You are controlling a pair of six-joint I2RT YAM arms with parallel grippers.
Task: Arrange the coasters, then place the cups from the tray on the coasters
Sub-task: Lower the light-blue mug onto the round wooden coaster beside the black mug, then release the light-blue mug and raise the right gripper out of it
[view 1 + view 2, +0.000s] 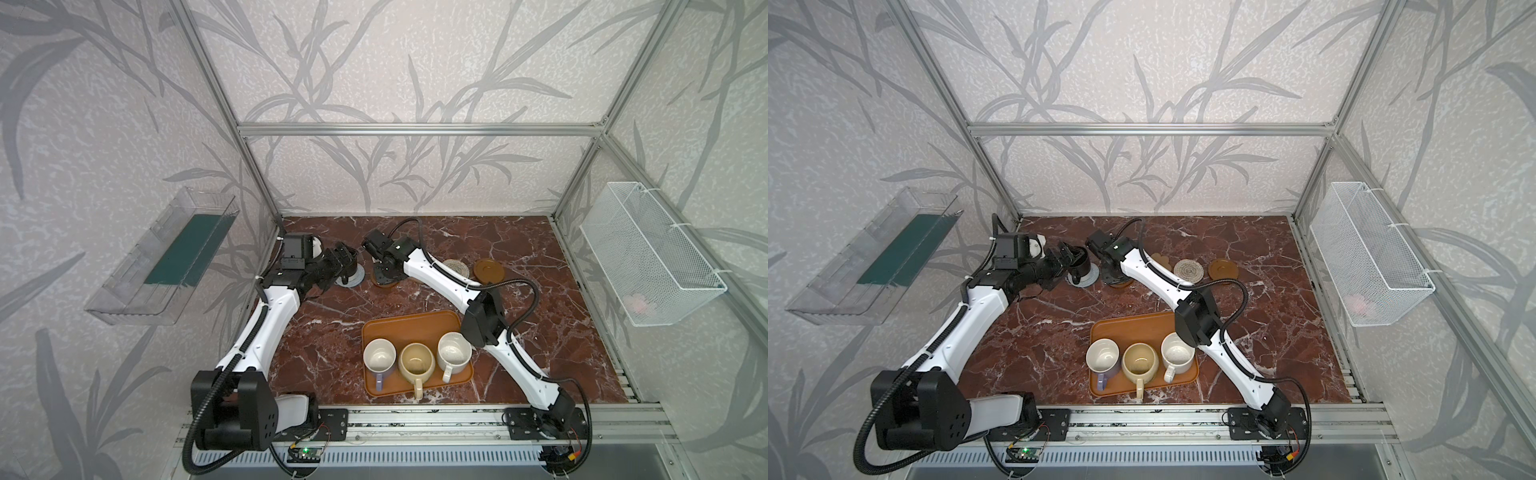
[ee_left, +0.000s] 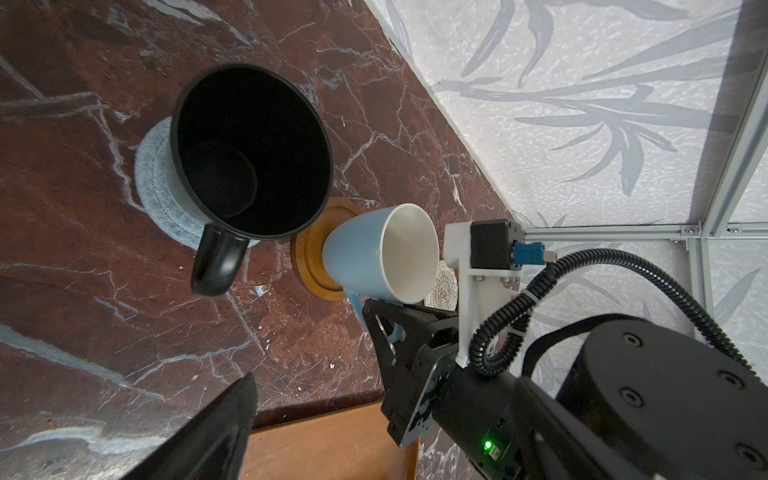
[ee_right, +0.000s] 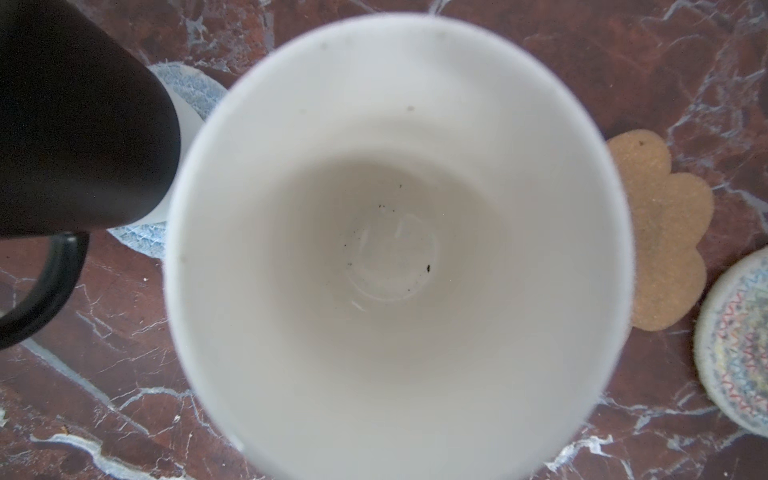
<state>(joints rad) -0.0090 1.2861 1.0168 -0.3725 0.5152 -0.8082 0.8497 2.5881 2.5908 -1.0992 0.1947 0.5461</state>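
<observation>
A black cup [image 2: 249, 158] stands on the grey woven coaster [image 2: 153, 174]. My left gripper [image 1: 1068, 254] is open beside it and holds nothing; both fingertips show. My right gripper [image 2: 384, 318] is shut on the handle of the light blue cup [image 2: 357, 257], whose base sits on or just above a brown wooden coaster [image 2: 309, 257]; its cream interior [image 3: 395, 249] hides the right fingers. To the right lie the flower-shaped coaster [image 3: 665, 232], the cream woven coaster [image 1: 457, 268] and another brown disc [image 1: 489, 270]. On the tray [image 1: 399, 326] stand lavender [image 1: 379, 355], tan-yellow [image 1: 416, 363] and speckled white [image 1: 454, 352] cups.
A clear plastic bin [image 1: 166, 257] hangs on the left wall and a white wire basket [image 1: 648, 257] on the right wall. An aluminium rail [image 1: 415, 419] with both arm bases runs along the front edge. The right arm's forearm crosses above the tray's far right corner.
</observation>
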